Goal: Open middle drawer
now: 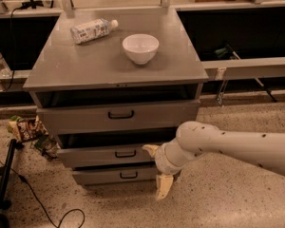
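Observation:
The grey cabinet (85, 65) has three drawers stacked. The middle drawer (90, 156) has a medium-height grey front with a small black handle (126, 153) at its centre and a dark gap above it. The top drawer (76, 118) has the tallest front and the bottom drawer (99, 176) the thinnest. My gripper (156, 167) is open, its cream fingers (162, 188) spread vertically. It sits in front of the right part of the middle and bottom drawer fronts, just right of the handle. The upper fingertip is level with the middle drawer's top edge.
A white bowl (140, 48) and a lying plastic bottle (92, 30) rest on the cabinet top. Snack bags (26, 127) lie on the floor at the left, with a black stand leg (4, 175) and cables. A grey rail (249, 68) runs to the right.

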